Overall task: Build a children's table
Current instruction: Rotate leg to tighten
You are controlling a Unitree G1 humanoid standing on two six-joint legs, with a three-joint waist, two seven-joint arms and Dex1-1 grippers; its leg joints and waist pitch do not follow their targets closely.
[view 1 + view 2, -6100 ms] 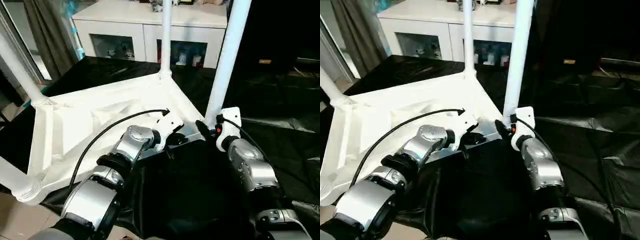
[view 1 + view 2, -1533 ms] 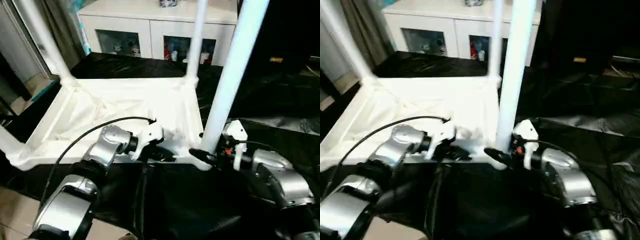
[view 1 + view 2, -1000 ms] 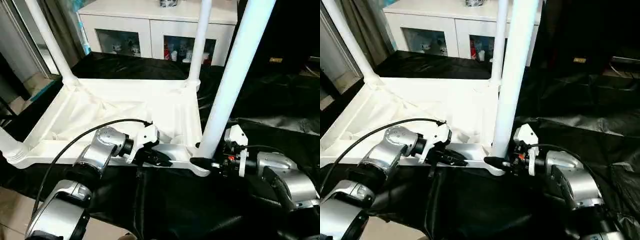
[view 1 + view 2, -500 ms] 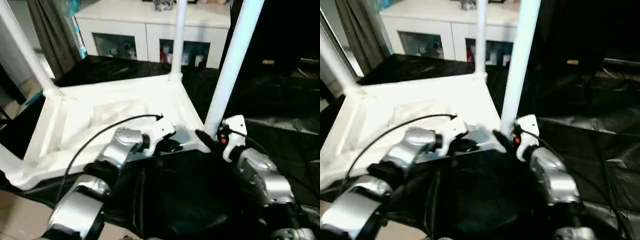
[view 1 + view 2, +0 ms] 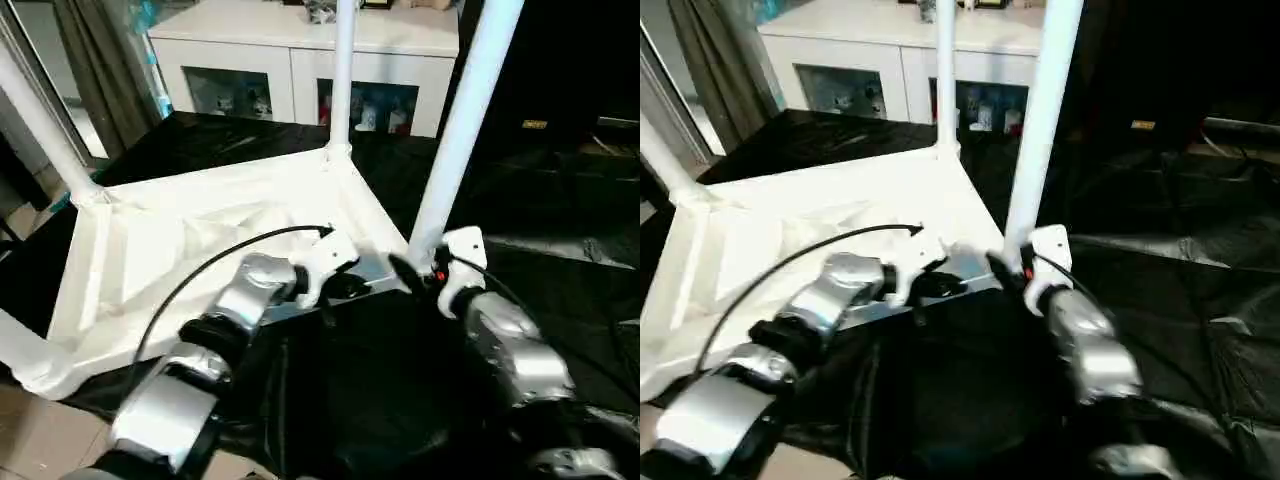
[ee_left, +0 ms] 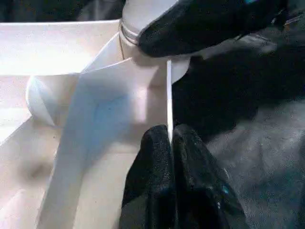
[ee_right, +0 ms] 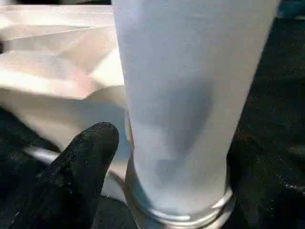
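- Left fingers [image 6: 169, 143] pinch the thin rim of the upturned, all-white plastic children's table [image 5: 190, 235].
- Right fingers [image 5: 410, 272], at three o'clock of them, flank the near leg [image 5: 455, 130] base; grip unclear.
- White glass-fronted cabinet [image 5: 270, 85] stands at twelve o'clock.

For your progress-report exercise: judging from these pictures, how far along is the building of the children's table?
Done: the upside-down table top has legs standing in its corner sockets, such as the far leg and the left leg.
In hand: the left gripper pinches the top's near rim, while the right gripper sits at the base of the near leg.
Left: probably seating that leg fully, then turning the table upright.
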